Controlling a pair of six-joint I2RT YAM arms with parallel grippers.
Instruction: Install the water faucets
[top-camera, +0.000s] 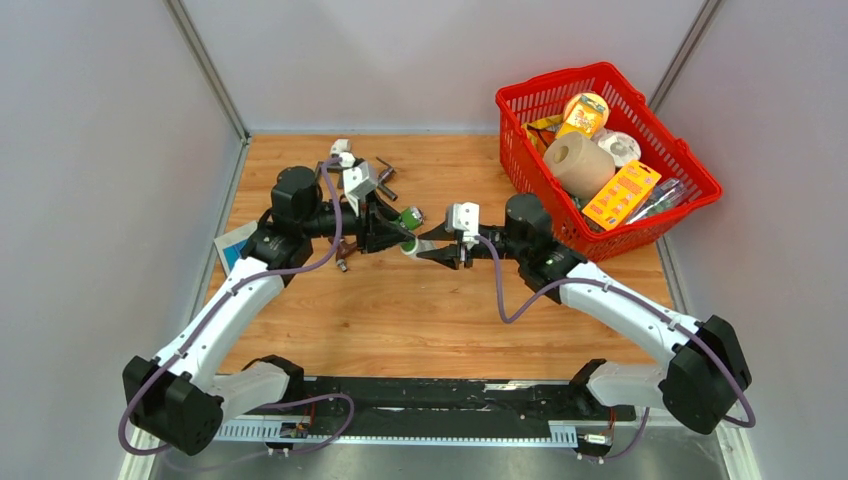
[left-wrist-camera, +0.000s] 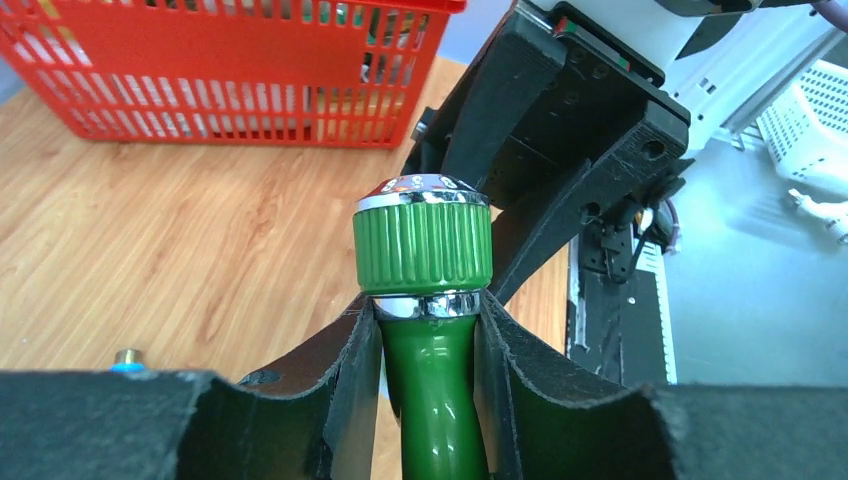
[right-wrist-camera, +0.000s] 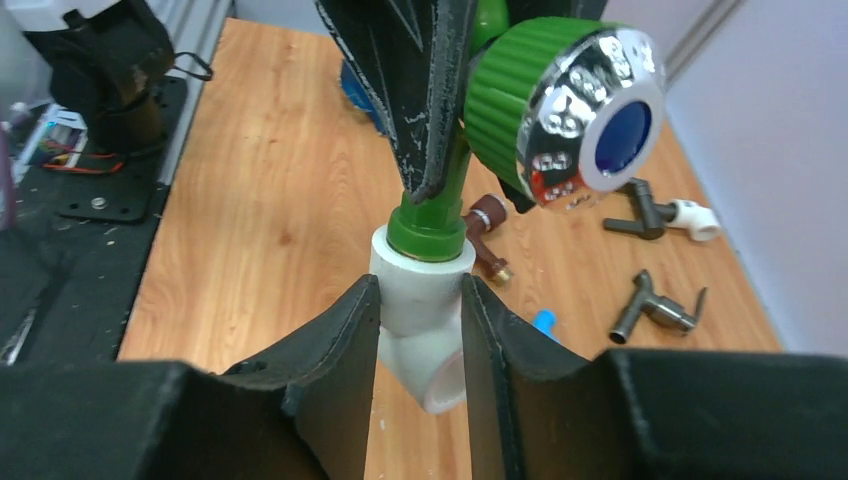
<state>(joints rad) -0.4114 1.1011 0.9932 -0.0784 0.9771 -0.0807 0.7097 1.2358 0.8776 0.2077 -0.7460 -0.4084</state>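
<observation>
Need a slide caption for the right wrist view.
Right gripper clamps the white elbow fitting; left gripper holds the green faucet seated on its top port.

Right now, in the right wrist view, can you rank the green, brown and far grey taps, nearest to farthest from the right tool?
1. Green tap, directly above, seated in the elbow that the tool grips.
2. Brown tap, on the table just beyond.
3. Grey tap, far right, beside the far elbow.

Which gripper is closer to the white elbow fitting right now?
Right. The right gripper clamps the white elbow fitting; the left gripper holds the green faucet seated in it.
</observation>
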